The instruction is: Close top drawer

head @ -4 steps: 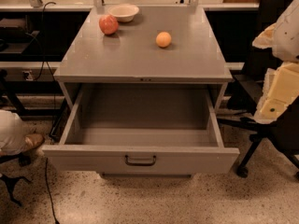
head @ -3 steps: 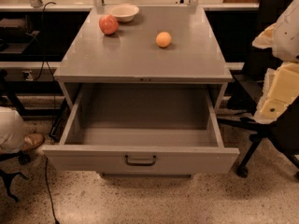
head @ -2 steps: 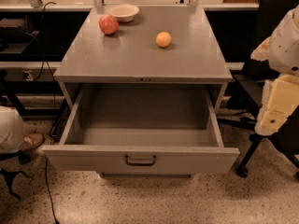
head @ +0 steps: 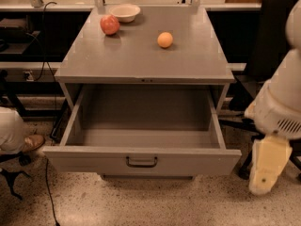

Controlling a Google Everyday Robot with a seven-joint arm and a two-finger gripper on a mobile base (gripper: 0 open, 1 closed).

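Worktop [head: 141,60]: you have a red apple [head: 109,25] and a bowl [head: 124,12] at its far end, and an orange near its middle.
Top drawer [head: 84,160]: it stands pulled well out toward the near side. Its front runs left to right, with the bar handle [head: 141,162] at the centre.
Pincer [head: 265,166]: it hangs low at the right, just beyond the drawer's near right corner. It is apart.
Bearing: the drawer front lies to the pincer's left, so your push must run near to far.

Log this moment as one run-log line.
top drawer: open, empty, not yet closed | gripper: low, right of drawer front, not touching | cabinet top: apple, orange, bowl
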